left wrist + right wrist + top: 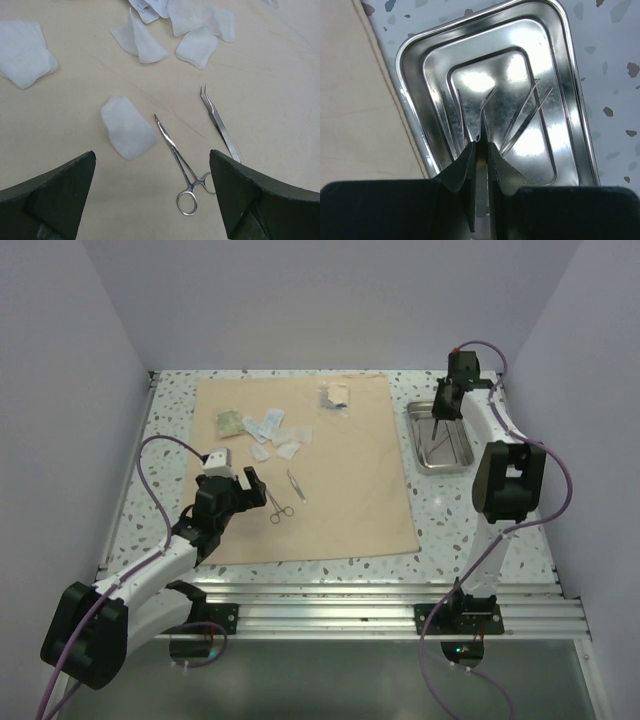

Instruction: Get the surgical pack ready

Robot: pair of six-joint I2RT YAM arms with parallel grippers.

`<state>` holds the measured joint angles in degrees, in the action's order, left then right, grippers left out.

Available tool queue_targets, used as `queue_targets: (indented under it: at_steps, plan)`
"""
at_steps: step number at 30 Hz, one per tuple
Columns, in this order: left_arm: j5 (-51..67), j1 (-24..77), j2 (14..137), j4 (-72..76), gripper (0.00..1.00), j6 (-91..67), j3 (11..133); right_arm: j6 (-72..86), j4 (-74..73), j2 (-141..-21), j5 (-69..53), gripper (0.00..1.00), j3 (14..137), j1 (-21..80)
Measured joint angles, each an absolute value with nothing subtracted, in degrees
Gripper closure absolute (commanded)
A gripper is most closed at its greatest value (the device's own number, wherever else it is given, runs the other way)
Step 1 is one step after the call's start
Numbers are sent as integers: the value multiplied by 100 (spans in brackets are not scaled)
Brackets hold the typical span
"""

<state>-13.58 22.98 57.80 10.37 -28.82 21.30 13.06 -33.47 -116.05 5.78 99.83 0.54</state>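
The tan wrap sheet (330, 490) lies flat mid-table. On it are white gauze packets (272, 430), ring-handled forceps (279, 508) and tweezers (296, 484). My left gripper (247, 483) is open and empty, low over the sheet. The forceps (180, 160) lie between its fingers (55, 192), the tweezers (219, 125) lie by the right finger, and a gauze piece (127, 127) lies ahead. The steel tray (455, 455) stands right of the sheet. My right gripper (440, 412) is over it, shut (481, 145) on a thin bent-tip instrument (484, 112). Another thin instrument (525, 117) lies in the tray (570, 100).
A green packet (230, 422) and a clear packet (335, 397) lie at the sheet's far end. Grey walls close in the speckled table (440, 530) on three sides. A metal rail (380, 590) runs along the near edge.
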Motion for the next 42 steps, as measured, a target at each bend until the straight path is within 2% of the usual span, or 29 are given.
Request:
queue_targets:
  at_steps: [5,10,15,17,24,28,34,38,42]
  plan:
    - [-1345,2298,5787,1081,0,-2867,2130,1354,-3474,-12440,491,86,10436,36]
    - [-1343,2298,5789,1116,0,-2840,2130,1490,-3586,-12652,482,82,10433,64]
    - [-1341,2298,5804,1118,0,-2825,2130,1568,-3564,-12663,523,69,10427,69]
    - [-1341,2298,5817,1118,0,-2825,2130,1590,-3564,-12663,556,59,10407,69]
    - [-1328,2298,5824,1120,0,-2823,2130,1590,-3583,-12525,740,57,10127,158]
    - [-1321,2298,5828,1125,0,-2823,2130,1452,-3623,-11856,998,58,9712,860]
    - [-1321,2298,5828,1127,0,-2823,2130,1385,-3288,-10903,819,55,9459,3002]
    - [-1326,2298,5828,1125,0,-2827,2130,1406,-3197,-10971,773,54,9456,3933]
    - [-1372,2298,5819,1120,0,-2829,2130,1459,-3210,-11402,803,54,9487,4335]
